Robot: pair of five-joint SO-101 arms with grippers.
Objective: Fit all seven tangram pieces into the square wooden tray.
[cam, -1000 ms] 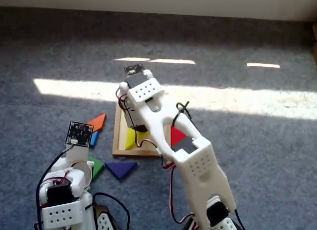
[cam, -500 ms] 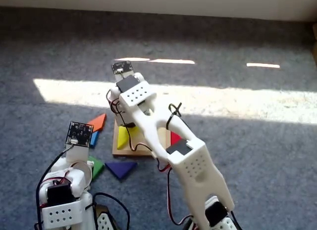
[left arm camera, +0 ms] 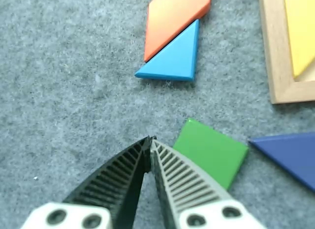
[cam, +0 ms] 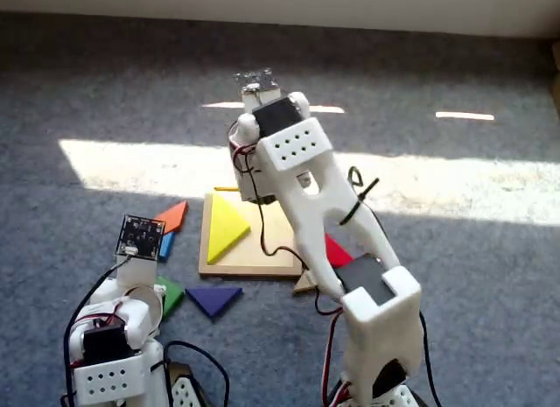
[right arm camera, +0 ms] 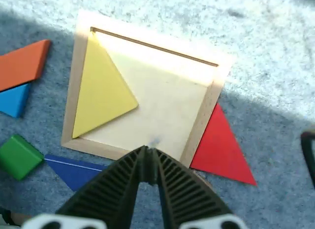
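While the right gripper (right arm camera: 147, 151) hangs above the tray (right arm camera: 74, 96) with its jaws pressed together and nothing between them, no piece is in transit. The left gripper (left arm camera: 149, 141) is likewise closed and empty. Its tips sit low over the carpet (left arm camera: 59, 66), just beside the green square (left arm camera: 211, 152).

Placed: one piece. The yellow triangle (cam: 226, 228) lies flat inside the tray. In the high view it fills the 9 o'clock quarter, with its long edge along that wall. The rest of the tray floor is bare.

Left to place: six pieces, all on the carpet. Directions are taken from the tray centre in the high view.
- Red triangle (cam: 337, 249): 4 o'clock, touching the tray's outer edge.
- Tan piece (cam: 304, 284): 5 o'clock, partly hidden by the right arm (cam: 302, 171); its shape cannot be confirmed.
- Dark blue triangle (cam: 214, 298): 7 o'clock.
- Green square: 8 o'clock.
- Light blue triangle (cam: 165, 245): 9 o'clock.
- Orange piece (cam: 172, 216): 10 o'clock, touching the light blue triangle.

Judged from this layout, the task is at an early stage, with one of seven pieces seated.
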